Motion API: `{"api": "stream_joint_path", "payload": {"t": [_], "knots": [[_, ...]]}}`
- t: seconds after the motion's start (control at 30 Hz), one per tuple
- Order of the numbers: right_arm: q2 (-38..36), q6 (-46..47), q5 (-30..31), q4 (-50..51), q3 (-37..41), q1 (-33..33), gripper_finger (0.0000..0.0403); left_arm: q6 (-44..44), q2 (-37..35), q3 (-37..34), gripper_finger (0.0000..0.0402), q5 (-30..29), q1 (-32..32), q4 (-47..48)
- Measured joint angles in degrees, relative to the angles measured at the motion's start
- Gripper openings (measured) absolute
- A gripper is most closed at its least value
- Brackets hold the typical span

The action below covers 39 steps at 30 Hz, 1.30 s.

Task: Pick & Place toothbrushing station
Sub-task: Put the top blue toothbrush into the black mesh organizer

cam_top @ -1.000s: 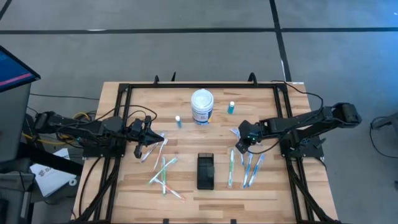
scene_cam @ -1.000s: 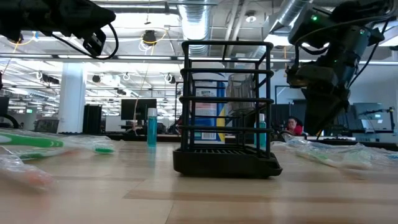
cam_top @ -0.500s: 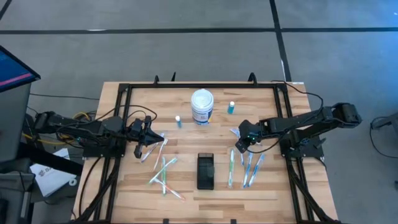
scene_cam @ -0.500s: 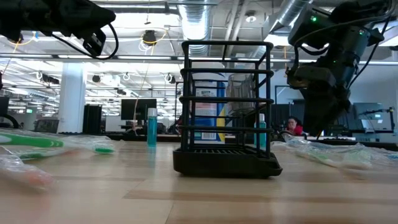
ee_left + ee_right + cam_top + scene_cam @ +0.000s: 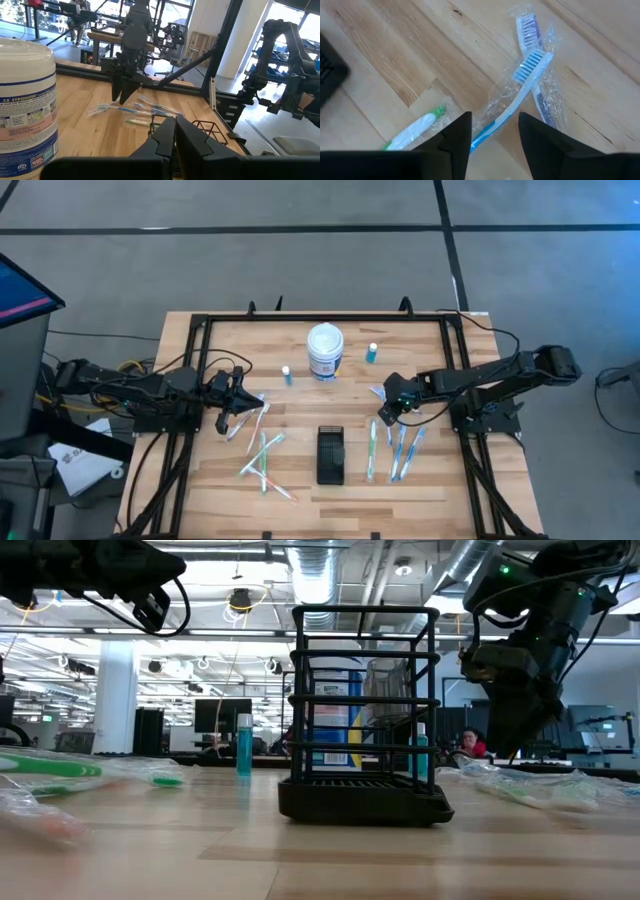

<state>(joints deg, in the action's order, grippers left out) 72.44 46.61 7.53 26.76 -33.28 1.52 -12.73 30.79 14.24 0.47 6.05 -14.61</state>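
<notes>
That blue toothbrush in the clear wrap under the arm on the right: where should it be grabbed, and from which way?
Probably mid-handle, from straight above. The blue toothbrush lies flat on the table, its thin handle wrapped between the bristle head and the green toothbrush beside it. The open right gripper already hangs over that stretch, fingers either side, so closing across the handle looks simplest.

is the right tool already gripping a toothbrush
No, the right tool hangs open above a wrapped blue toothbrush lying on the table, its fingers apart.

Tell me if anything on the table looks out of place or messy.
Wrapped toothbrushes lie loose on both sides of the upright black holder: a crisscrossed left pile and a tidier right row. None sits in the holder. Nothing looks spilled or broken.
</notes>
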Motion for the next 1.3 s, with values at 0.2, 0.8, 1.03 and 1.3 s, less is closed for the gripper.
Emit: {"api": "stream_joint_path", "payload": {"t": [0.2,0.8,1.03,1.3], "knots": [[0.0,0.7,0.0,0.0,0.0,0.0,0.0146,-0.2,0.0,0.0,0.0008,0.0,0.0,0.0],[4.7,2.9,0.0,-0.8,0.1,1.0,0.0135,-1.7,0.0,0.0,0.0008,0.0,0.0,0.0],[9.5,2.7,0.1,-4.3,0.0,1.0,0.0137,-1.7,0.0,0.0,0.0008,0.0,0.0,0.0],[9.3,3.0,0.4,-4.1,0.1,0.9,0.0075,-1.7,0.0,0.0,0.0008,0.0,0.0,0.0]]}}
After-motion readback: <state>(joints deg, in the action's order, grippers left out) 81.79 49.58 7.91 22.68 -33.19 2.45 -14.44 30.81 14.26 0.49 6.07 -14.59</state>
